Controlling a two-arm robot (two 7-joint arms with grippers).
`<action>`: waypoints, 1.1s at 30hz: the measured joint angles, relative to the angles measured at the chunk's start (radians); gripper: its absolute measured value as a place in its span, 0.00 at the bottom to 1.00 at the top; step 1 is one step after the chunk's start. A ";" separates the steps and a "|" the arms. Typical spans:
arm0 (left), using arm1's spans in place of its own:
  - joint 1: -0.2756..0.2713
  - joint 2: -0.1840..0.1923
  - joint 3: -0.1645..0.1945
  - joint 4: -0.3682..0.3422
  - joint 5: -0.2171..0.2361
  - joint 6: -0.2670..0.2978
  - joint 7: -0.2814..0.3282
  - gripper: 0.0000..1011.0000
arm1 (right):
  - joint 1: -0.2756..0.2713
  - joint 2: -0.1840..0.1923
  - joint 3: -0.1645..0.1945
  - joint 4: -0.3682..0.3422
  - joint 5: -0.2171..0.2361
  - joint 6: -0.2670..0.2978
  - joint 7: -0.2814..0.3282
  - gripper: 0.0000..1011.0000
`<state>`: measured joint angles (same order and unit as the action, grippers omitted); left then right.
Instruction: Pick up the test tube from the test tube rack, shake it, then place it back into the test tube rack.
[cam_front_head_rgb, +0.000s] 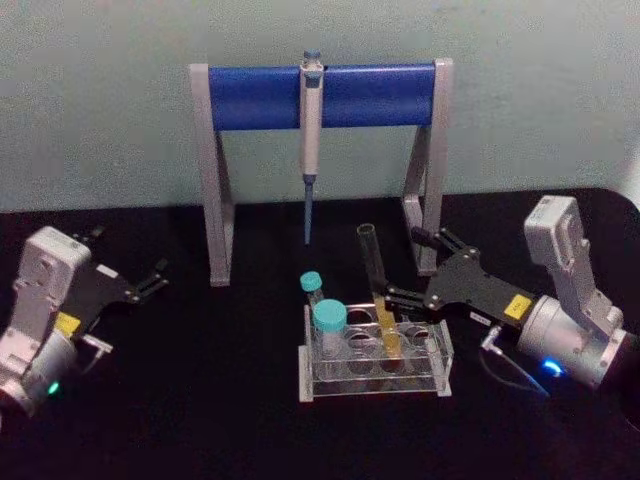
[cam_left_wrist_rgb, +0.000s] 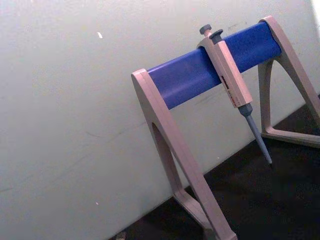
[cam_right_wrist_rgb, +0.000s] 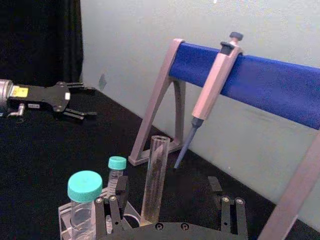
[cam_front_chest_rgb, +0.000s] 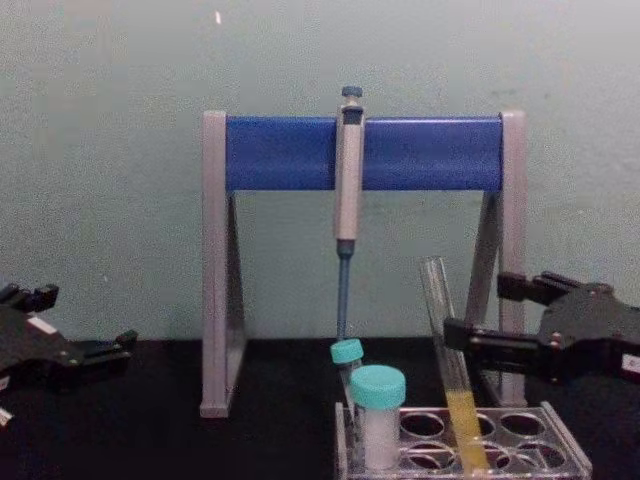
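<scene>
The right gripper (cam_front_head_rgb: 402, 265) is spread wide around the test tube (cam_front_head_rgb: 372, 262), with nothing clamped. The tube is seated, tilted, in the test tube rack (cam_front_head_rgb: 370, 386). The left gripper (cam_front_head_rgb: 130, 252) is parked at the left, fingers apart.

Yellow-orange liquid (cam_front_head_rgb: 388, 336) tints the clear test tube (cam_front_head_rgb: 371, 258).

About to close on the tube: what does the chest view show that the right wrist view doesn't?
Chest view: yellow liquid low in the test tube, which leans in the test tube rack. Right wrist view: the right gripper open, one finger either side of the tube. Both: the tube, the pipette on its stand, teal-capped tubes, the left gripper parked at the left.
</scene>
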<state>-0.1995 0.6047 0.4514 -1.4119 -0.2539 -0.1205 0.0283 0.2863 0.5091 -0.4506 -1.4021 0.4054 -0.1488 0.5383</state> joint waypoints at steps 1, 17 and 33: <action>0.000 0.000 0.000 0.000 0.000 0.000 0.000 0.99 | 0.007 -0.005 -0.002 0.006 -0.004 0.006 0.008 0.99; 0.000 0.000 0.000 0.000 0.000 0.000 0.000 0.99 | 0.052 -0.041 -0.013 0.033 -0.016 0.088 0.054 0.99; 0.000 0.000 0.000 0.000 0.000 0.000 0.000 0.99 | 0.066 -0.047 -0.009 0.044 0.015 0.122 0.059 0.99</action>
<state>-0.1995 0.6047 0.4514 -1.4120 -0.2539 -0.1205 0.0283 0.3525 0.4623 -0.4600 -1.3576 0.4200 -0.0263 0.5977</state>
